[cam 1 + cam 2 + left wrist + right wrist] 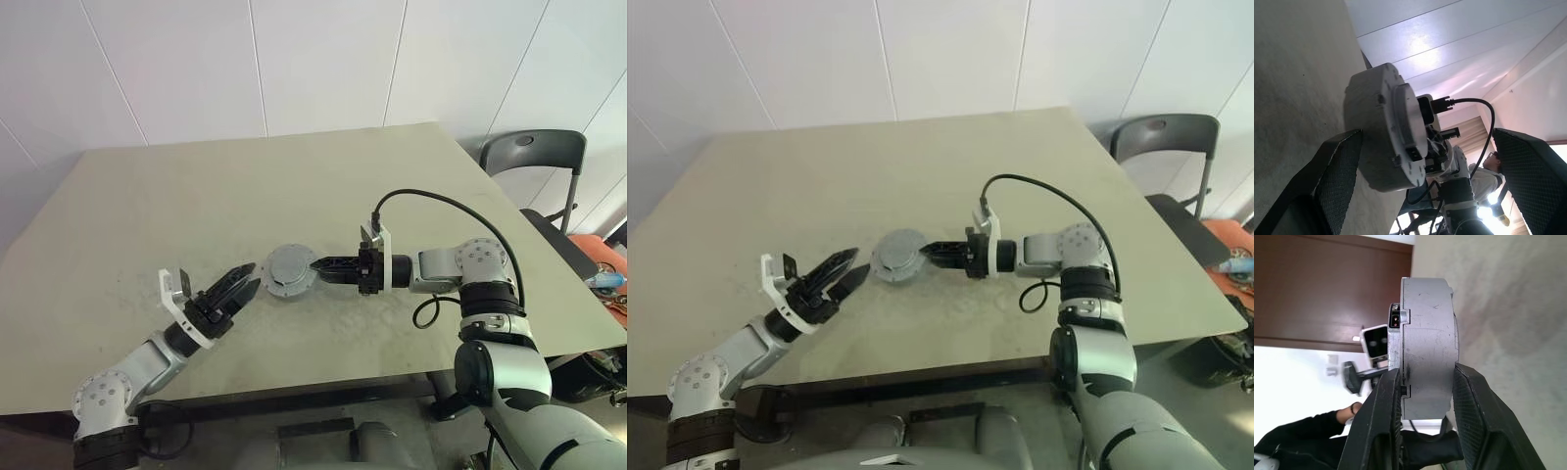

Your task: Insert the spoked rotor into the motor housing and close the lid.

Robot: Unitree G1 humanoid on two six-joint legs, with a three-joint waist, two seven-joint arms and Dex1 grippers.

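1. L tool (238, 291): jaws spread wide, nothing in them. Sits low over the table (147, 206) near its front edge, tips aimed up-right toward the motor assy.
2. Just past its tips, a small gap apart: the closed-up motor housing (289, 270), a grey round drum. The lid (1409, 128) shows in the L wrist view as the stepped face w/ a small connector notch, seated on the housing body. Rotor can't be seen, presumably inside; can't confirm.
3. Housing is held off the table, roughly flat, lid up: R wrist view has its flat faces running along the pads, rim toward the cam. Disc axis runs across the R tool's jaws.
4. R tool (325, 265): clamped on the housing, one pad on each flat face, reaching in from the right, roughly level.
5. Key relation: housing lies btwn the two tools, R one gripping it, L one free and just beside it. L wrist view has the drum off-centre btwn its two open fingers (1334, 171), not touching either.
6. Judgement: assy looks done or near done; next prob. set-down by R arm, or L re-grip. Risk: drum slipping from the pinch.
7. Far right, off the table: a dark chair (534, 157).
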